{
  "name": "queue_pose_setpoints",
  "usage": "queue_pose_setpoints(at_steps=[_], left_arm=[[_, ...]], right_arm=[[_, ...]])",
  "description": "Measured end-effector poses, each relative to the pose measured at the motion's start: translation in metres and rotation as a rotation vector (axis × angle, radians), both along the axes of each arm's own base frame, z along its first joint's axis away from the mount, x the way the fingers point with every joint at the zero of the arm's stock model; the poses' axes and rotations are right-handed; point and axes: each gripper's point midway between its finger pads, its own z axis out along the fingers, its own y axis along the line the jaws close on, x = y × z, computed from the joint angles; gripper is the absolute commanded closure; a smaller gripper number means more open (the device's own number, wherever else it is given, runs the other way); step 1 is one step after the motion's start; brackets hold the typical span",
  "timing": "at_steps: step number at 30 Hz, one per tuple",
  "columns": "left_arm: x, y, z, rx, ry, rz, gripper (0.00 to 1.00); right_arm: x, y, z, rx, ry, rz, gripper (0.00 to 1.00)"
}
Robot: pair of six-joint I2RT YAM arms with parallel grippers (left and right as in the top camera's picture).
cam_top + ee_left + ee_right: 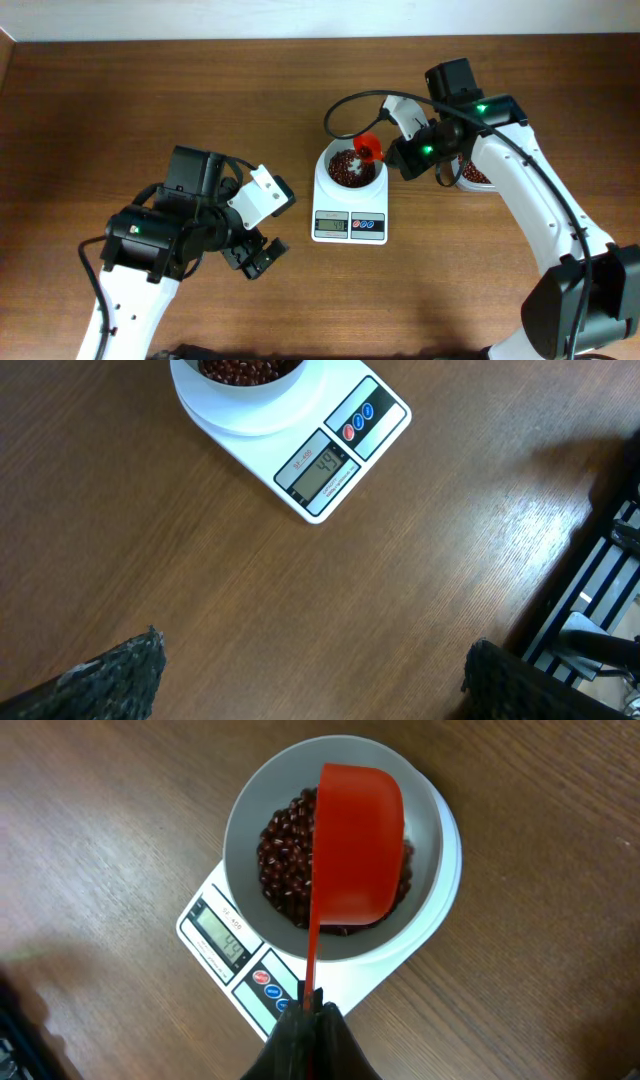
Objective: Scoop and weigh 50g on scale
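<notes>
Red scoop (pixel 355 840) is clamped by its handle in your right gripper (pixel 312 1010), jaws pinched tight on it. The cup hangs over the bowl (pixel 250 810), rolled onto its side with its mouth toward the left of the wrist view, so it reads as tipping. A layer of beans (pixel 285 850) covers the bowl floor. The display (pixel 320 472) looks like 49, but the digits are small, so treat that as probable.

My call: nearly done, you're a bean or few short of target. What's left is a tiny top-up, then level the scoop and pull it away. Dump the rest and you likely overshoot. Can't see whether anything remains in the cup.

The scale (pixel 349 226) sits mid-table between the arms, nearer your right one. The tub (pixel 475 178) is just beside it, mostly hidden under that arm. The scale's long axis runs far-to-near, with the bowl at the far end and the display and buttons (pixel 358 421) facing your bases. The scoop's axis lies roughly crosswise to that, with the cup pointing to your left.

Your left gripper (pixel 258 255) is idle, fingers wide apart and holding nothing, well above the table (pixel 200 580), well apart from the scale.
</notes>
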Motion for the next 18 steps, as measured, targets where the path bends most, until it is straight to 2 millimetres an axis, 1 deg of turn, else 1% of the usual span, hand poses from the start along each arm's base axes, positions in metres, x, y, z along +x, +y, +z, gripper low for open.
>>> queue_pose_setpoints(at_steps=[2,5,9,12,15,18], left_arm=[[0.000,0.000,0.000,0.000,0.000,0.000,0.01],[0.000,0.000,0.000,0.000,0.000,0.000,0.01],[0.000,0.000,0.000,0.000,0.000,0.000,0.01],[0.000,0.000,0.000,0.000,0.000,0.000,0.01],[0.000,0.000,0.000,0.000,0.000,0.000,0.01],[0.000,0.000,0.000,0.000,0.000,0.000,0.01]], right_arm=[[-0.001,0.002,0.001,0.013,0.005,0.004,0.96],[-0.013,0.004,0.000,0.029,0.057,0.014,0.96],[-0.012,0.001,-0.001,0.014,0.054,0.009,0.96],[-0.014,0.009,0.005,0.071,0.064,0.025,0.96],[-0.013,0.001,0.000,0.018,0.060,0.009,0.96],[-0.013,0.001,0.000,0.019,0.059,0.010,0.96]])
